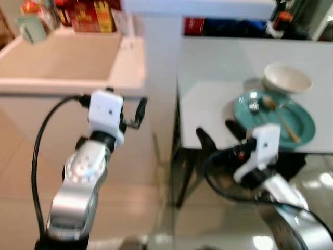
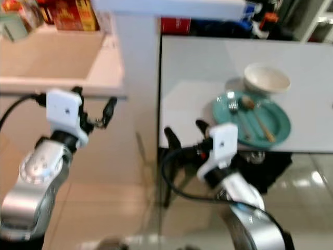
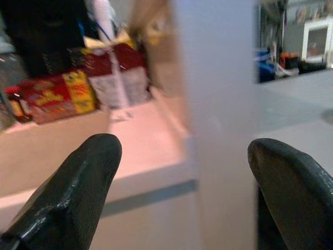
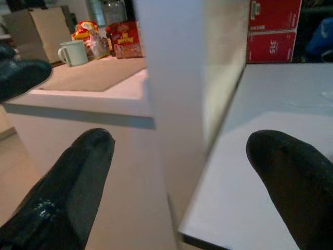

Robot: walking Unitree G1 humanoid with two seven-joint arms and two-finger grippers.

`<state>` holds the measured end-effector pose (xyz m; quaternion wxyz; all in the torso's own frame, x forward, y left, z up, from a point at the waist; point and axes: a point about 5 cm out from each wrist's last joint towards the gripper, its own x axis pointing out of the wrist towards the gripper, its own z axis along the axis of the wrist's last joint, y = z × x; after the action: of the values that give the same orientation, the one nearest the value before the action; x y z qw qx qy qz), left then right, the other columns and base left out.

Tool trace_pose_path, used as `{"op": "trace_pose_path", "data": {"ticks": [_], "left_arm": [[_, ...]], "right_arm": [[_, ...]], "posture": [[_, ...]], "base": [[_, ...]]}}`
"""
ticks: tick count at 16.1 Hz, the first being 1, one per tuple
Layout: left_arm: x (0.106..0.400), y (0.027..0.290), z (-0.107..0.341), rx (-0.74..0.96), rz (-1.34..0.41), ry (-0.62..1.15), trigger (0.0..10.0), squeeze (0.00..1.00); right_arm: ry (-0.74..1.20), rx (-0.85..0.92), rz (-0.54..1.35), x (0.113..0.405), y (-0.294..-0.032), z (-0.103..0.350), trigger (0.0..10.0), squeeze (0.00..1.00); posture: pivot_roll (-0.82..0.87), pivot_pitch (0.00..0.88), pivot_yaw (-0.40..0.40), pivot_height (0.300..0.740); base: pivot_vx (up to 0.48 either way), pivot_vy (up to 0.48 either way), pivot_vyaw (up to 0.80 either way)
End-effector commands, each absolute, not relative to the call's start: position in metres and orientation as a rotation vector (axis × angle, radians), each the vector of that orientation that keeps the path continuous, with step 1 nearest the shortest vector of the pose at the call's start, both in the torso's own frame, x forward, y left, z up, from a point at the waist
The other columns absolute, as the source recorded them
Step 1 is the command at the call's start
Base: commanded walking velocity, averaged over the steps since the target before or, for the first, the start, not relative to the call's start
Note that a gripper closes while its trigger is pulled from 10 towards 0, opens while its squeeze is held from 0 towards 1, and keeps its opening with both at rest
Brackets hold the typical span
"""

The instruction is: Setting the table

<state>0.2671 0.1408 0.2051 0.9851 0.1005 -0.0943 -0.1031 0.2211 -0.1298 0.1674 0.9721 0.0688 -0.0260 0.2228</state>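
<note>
Right gripper: the right gripper (image 1: 217,134), two long black fingers on a silver arm, hangs with its fingers spread wide and nothing between them, held low at the near edge of the white table (image 1: 218,67).
Left gripper: the left gripper (image 3: 184,179), also black-fingered, is raised in front of the counter with its fingers well apart and empty; in the left wrist view it looks toward the white square pillar (image 1: 161,67).
Round teal plate: the round teal plate (image 1: 296,112) lies on the table just beyond and to the right of the right gripper, close to the near edge, likely so a seated person can reach it.
Cutlery: a silver metal fork (image 1: 254,107) and a spoon with a wooden handle (image 1: 281,117) lie on the plate, side by side, probably parked there together as one place setting.
Shallow cream bowl: the shallow cream bowl (image 1: 287,78) stands upright beyond the plate, touching or just beside its far rim; which one is hard to tell.
Surface: the table top is pale, smooth and bare ahead of the right gripper.
Room: a beige counter (image 1: 67,62) runs ahead of the left gripper, carrying red printed boxes (image 1: 91,15) and a pale green mug (image 4: 73,52) at its far side; the floor is glossy pale tile (image 1: 130,208).
Judgement: with both grippers empty, the setting seems partly laid and a next item must be fetched.
</note>
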Motion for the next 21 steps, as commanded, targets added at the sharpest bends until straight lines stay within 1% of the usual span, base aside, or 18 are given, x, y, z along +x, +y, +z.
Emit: {"op": "trace_pose_path", "data": {"ticks": [1,4,7,10,15,21], "left_arm": [[0.268,0.148,0.205,0.222,-0.174,-0.186,10.0,0.00],[0.273,0.144,0.211,0.226,-0.185,-0.205,10.0,0.00],[0.284,0.138,0.221,0.221,-0.194,-0.237,10.0,0.00],[0.289,0.139,0.228,0.210,-0.192,-0.247,10.0,0.00],[0.293,0.135,0.231,0.214,-0.204,-0.250,10.0,0.00],[0.292,0.137,0.226,0.220,-0.189,-0.224,10.0,0.00]], "right_arm": [[-0.061,0.140,0.458,0.222,-0.127,0.169,10.0,0.00],[-0.072,0.142,0.453,0.224,-0.127,0.170,10.0,0.00],[-0.075,0.147,0.439,0.228,-0.128,0.173,10.0,0.00],[-0.143,0.160,0.426,0.236,-0.125,0.191,10.0,0.00],[-0.149,0.146,0.406,0.239,-0.126,0.192,10.0,0.00],[-0.164,0.147,0.356,0.246,-0.131,0.196,10.0,0.00]], "posture": [[0.04,0.063,-0.034,0.740],[0.04,0.065,-0.033,0.740],[0.04,0.063,-0.025,0.740],[0.04,0.060,-0.020,0.740],[0.04,0.059,-0.020,0.740],[0.05,0.058,-0.026,0.740]], "base": [[0.000,0.480,0.00],[0.000,0.480,0.00],[0.000,0.480,0.00],[0.000,0.480,-0.80],[0.000,0.480,-0.80],[0.000,0.480,0.00]]}}
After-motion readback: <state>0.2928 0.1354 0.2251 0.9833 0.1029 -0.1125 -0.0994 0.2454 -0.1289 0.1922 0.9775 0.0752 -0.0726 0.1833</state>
